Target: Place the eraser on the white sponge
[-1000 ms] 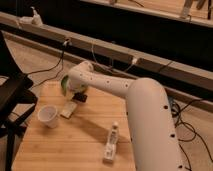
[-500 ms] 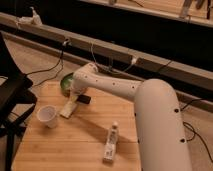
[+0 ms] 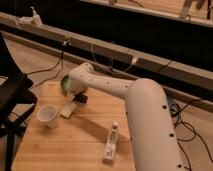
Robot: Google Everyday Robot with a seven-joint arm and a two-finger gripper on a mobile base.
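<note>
The tool (image 3: 77,96) is down low at the far left part of the wooden surface (image 3: 60,150), tucked under the end of the big white arm (image 3: 135,110) that reaches in from the right. From where I stand the arm's wrist covers most of it, so I cannot tell how far open it is or whether it has hold of anything.

Right at the tool's tip sits the eraser (image 3: 82,99), a small black block. It is just beside the far end of the white sponge (image 3: 68,109), close enough that they may be touching. I cannot say whether the block rests on the surface or hangs just above it. The sponge lies flat, angled toward the near left.

Behind the wrist a green rounded object (image 3: 64,85) peeks out, mostly hidden. A white cup (image 3: 47,116) stands upright to the left of the sponge, near but apart from it. A long white bottle (image 3: 111,143) lies on its side, well apart toward the near right. Cables (image 3: 94,54) dangle from the ledge (image 3: 150,62) beyond the surface.
</note>
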